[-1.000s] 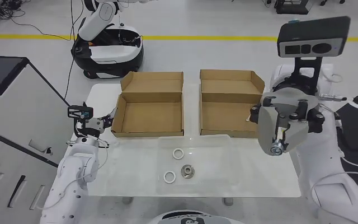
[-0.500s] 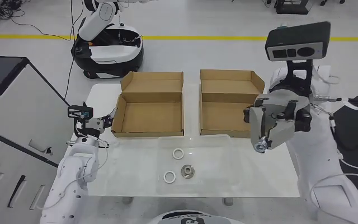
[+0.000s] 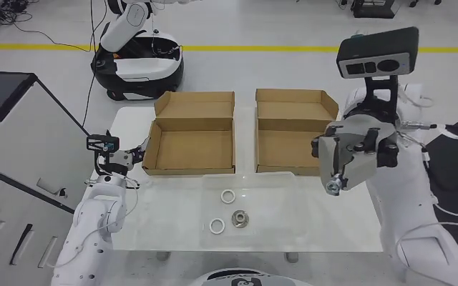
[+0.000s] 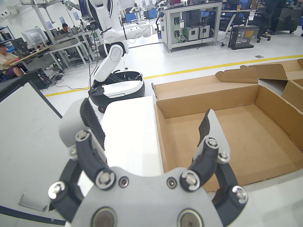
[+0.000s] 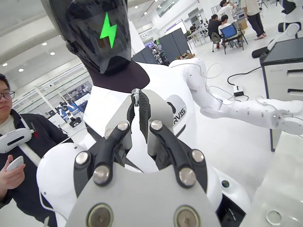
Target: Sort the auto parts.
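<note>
My right gripper (image 3: 335, 183) hangs above the table's right side, just in front of the right cardboard box (image 3: 290, 149). It is shut on a small silver metal part (image 5: 135, 93), which sticks out at the fingertips. My left gripper (image 4: 149, 119) is open and holds nothing, just outside the left wall of the left cardboard box (image 3: 192, 149). On the table near the front lie a white ring (image 3: 228, 196), a grey metal bushing (image 3: 240, 217) and a second white ring (image 3: 217, 227).
Both boxes stand open with their flaps up at the back of the white table (image 3: 308, 222). A grey cabinet (image 3: 28, 136) stands left of the table. Another white robot (image 3: 139, 61) is parked behind the boxes. A person with a hand controller stands beside the robot.
My right gripper has moved left and a little toward the boxes with the metal part in it, then held nearly still. The left arm has not moved.
</note>
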Controlling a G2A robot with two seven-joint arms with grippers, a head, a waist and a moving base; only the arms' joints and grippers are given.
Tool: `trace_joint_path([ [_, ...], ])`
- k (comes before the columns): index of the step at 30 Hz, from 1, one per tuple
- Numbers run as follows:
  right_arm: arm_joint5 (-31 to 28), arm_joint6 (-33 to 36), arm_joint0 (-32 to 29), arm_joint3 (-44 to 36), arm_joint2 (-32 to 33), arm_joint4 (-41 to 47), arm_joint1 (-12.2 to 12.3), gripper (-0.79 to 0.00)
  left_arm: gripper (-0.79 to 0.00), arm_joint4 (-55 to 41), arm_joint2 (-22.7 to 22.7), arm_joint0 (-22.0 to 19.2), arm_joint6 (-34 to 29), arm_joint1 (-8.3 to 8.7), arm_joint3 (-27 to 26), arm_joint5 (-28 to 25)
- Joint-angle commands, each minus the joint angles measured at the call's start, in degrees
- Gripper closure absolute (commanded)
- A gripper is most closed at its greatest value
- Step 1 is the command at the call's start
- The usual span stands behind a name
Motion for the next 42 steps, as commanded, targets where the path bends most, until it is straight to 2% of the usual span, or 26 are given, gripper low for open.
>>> trace_joint_path([
  [1,-0.2,-0.4,-0.3,0.0,-0.2,1.6,-0.2,0.0,-0.785,0.0,0.0,0.0,0.0,0.0,0.0,0.0],
  [8,-0.8,-1.0,-0.4,-0.2,-1.1,3.7,-0.7,0.0,-0.785,0.0,0.0,0.0,0.0,0.0,0.0,0.0],
  [12,0.5,-0.9,0.4,0.0,-1.5,-0.8,-0.7,0.0,-0.785,0.0,0.0,0.0,0.0,0.0,0.0,0.0],
  [19,1.4,-1.2,1.1,0.1,-2.2,-3.8,-0.9,0.0,-0.785,0.0,0.0,0.0,0.0,0.0,0.0,0.0],
  [34,-1.9,-1.4,-0.3,-0.8,-3.6,7.4,-2.4,0.0,-0.785,0.0,0.0,0.0,0.0,0.0,0.0,0.0],
  [42,-1.7,-0.8,0.0,-1.0,-3.8,8.0,-2.5,0.0,-0.785,0.0,0.0,0.0,0.0,0.0,0.0,0.0],
])
